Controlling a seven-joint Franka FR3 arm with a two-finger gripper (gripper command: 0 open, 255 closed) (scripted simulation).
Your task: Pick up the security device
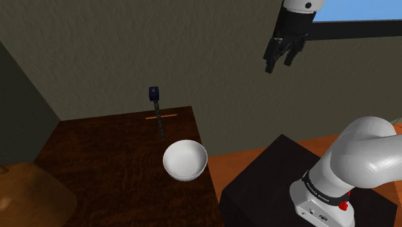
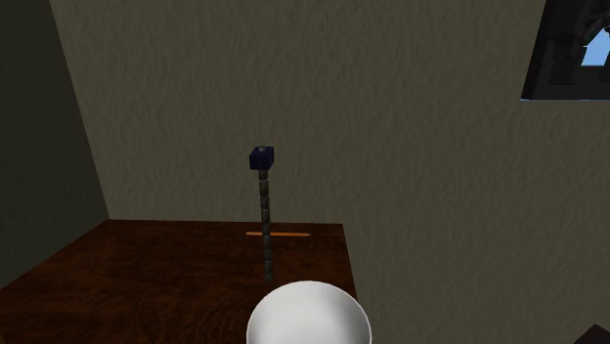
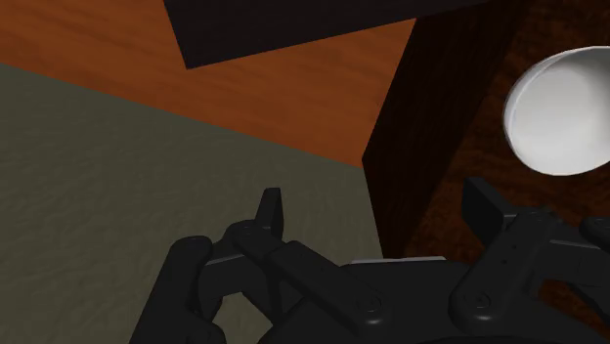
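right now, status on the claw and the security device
Claw open, empty, raised high, clear of the table. Security device upright on the table, untouched. White bowl sits between it and the stand.

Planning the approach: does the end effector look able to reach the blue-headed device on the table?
Probably yes. The end effector hangs open, high and apart from the security device, with nothing between them. The white bowl by the stalk's foot might crowd a low grasp.

White arm (image 1: pixel 361 145) bears dark joints (image 1: pixel 320 187), red button (image 1: pixel 343 206), black end effector (image 1: pixel 279 64).
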